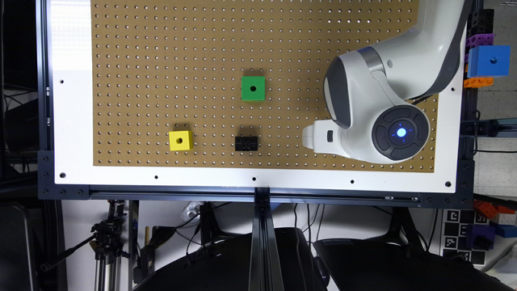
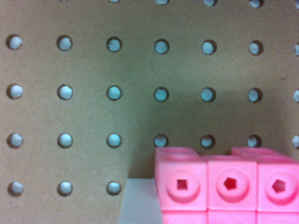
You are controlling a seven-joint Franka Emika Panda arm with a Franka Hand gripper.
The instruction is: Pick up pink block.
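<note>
The pink block (image 2: 229,186) looms very close in the wrist view, a bright pink brick resting on the brown pegboard (image 2: 140,93), with several round recesses facing the camera. In the exterior view the white arm reaches over the board's right side, and its gripper (image 1: 317,137) shows as a white part low on the pegboard (image 1: 161,60), right of the black brick (image 1: 246,143). The arm covers the board beneath it there.
A green cube (image 1: 253,88) sits mid-board and a yellow cube (image 1: 180,140) lies toward the exterior view's left. A blue cube (image 1: 488,60) and other bricks hang on the frame at the right edge. A pale flat patch (image 2: 138,203) lies beside the pink block.
</note>
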